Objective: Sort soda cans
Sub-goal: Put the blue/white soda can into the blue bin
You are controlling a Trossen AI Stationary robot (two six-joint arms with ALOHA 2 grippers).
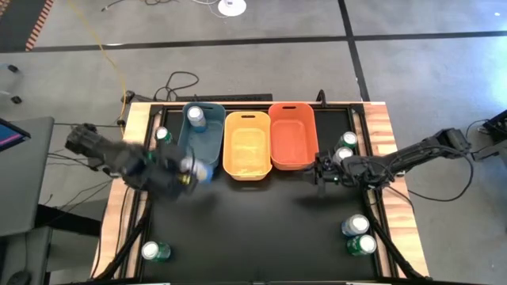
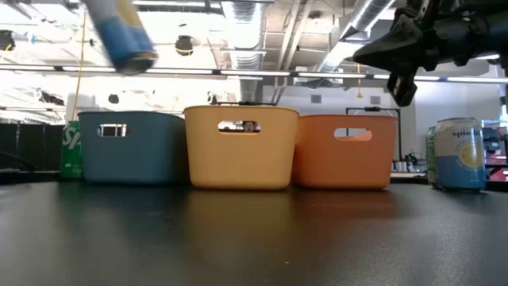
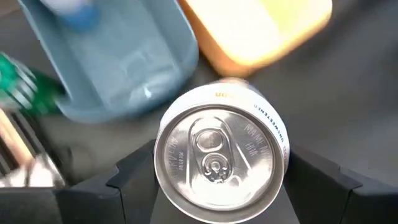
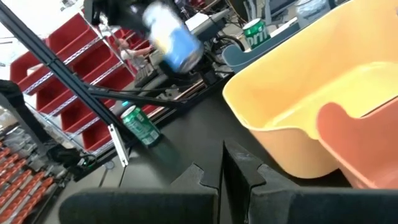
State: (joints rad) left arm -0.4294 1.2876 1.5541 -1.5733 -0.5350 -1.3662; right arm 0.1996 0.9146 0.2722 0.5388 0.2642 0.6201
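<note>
Black table (image 1: 253, 237), three bins in a row at the far side: blue bin (image 1: 207, 131) on the left, yellow bin (image 1: 245, 146) in the middle, orange bin (image 1: 291, 136) on the right, each touching its neighbour.

Left arm (image 1: 103, 150) reaches in from the left edge. Left gripper (image 1: 184, 176) is clamped on a blue-silver can (image 3: 221, 158), fingers (image 3: 134, 177) on either side of it, silver top facing the wrist camera. The can is up in the air near the blue bin's near end; low view shows it tilted, above the bin rim (image 2: 119, 36).

Right arm (image 1: 412, 154) comes in from the right edge. Right gripper (image 1: 325, 172) hangs just beside the orange bin's near right corner, fingers together, holding nothing.

Other cans:
- one blue-silver can in blue bin (image 1: 196, 117), far end
- green can left of blue bin (image 1: 163, 134), outside it
- green can at near left corner (image 1: 154, 252)
- two cans by the right arm (image 1: 346, 146), one green, one blue-silver
- blue-silver can near right (image 1: 354, 226) with green can just beside it (image 1: 361, 245)
</note>
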